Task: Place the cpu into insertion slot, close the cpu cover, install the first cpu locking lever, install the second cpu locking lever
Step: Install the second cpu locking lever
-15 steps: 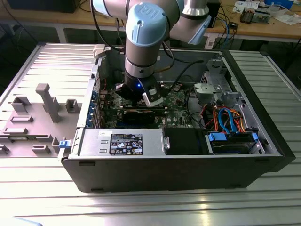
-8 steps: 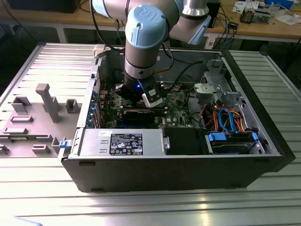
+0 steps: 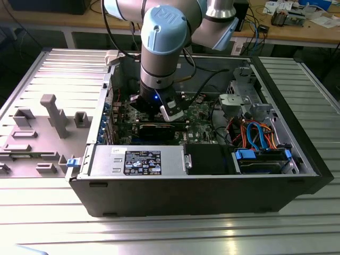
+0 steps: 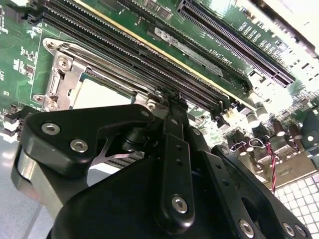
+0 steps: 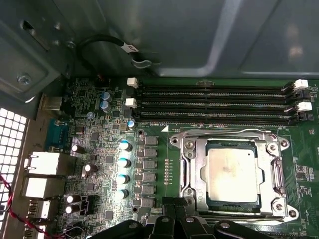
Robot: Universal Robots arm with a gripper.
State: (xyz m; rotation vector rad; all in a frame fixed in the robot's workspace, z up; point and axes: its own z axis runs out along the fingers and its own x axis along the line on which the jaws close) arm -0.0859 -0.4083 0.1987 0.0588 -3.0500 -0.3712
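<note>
The cpu [image 5: 233,174] lies silver side up in the insertion slot [image 5: 185,149] on the green board. The cpu cover [image 5: 195,172] lies flat around it as a metal frame. One wire lever [image 5: 224,131] runs along the socket edge by the memory slots, and another lever [image 5: 244,215] runs along the opposite edge. My gripper [image 5: 174,203] has its black fingers drawn together at the socket's corner. Whether it touches a lever is hidden. In the second wrist view the gripper [image 4: 172,99] tip sits beside the cpu [image 4: 97,94]. In the exterior view the gripper [image 3: 169,112] reaches down into the case.
Long black memory slots [image 5: 214,102] run beside the socket, with capacitors [image 5: 123,162] and rear ports [image 5: 42,164] nearby. The open computer case [image 3: 175,191] holds a power supply [image 3: 141,161], a drive cage [image 3: 249,101] and coloured cables [image 3: 255,133]. Grey fixtures [image 3: 53,114] stand at the exterior view's left.
</note>
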